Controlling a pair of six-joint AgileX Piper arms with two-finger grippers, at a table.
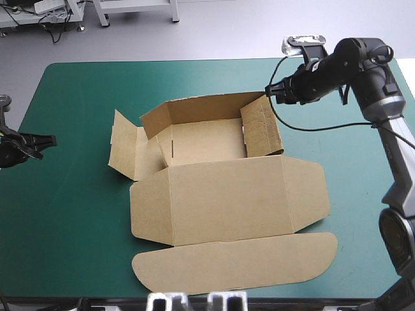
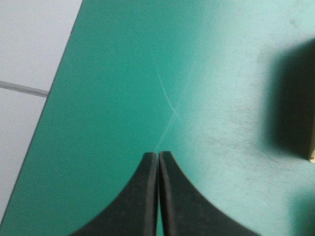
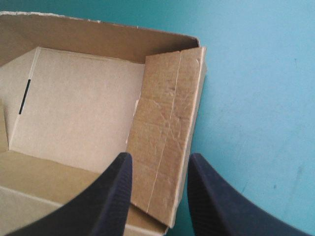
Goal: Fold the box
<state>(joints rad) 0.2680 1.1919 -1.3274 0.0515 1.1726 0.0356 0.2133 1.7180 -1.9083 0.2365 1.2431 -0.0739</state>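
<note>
Right wrist view shows the right tool [image 3: 160, 160] with its black fingers standing apart and gripping nothing, the gap lined up over the top edge of the right wall [image 3: 167, 132] of the box [image 3: 83, 98]; I cannot tell whether either finger touches the board. Beyond that wall lie the box floor, with a dark slot [image 3: 24, 96] near its other side, and the raised back wall. From above, the box sits mid-bench, its tray part toward the far edge. The left flap [image 1: 123, 152] is splayed outward, and the lid [image 1: 227, 197] and its rounded tuck flap [image 1: 233, 262] lie flat toward the near edge. The left tool [image 2: 158, 153] is closed to a point on nothing, over bare teal-green cover near the left edge of the bench [image 1: 71, 214], well apart from the box. The brown board looks light and thin, stiff across each panel but ready to hinge at its scored creases. It would likely slide if pushed, and the best hold is probably a pinch across a wall's free top edge. No brand, label or writing can be read.
</note>
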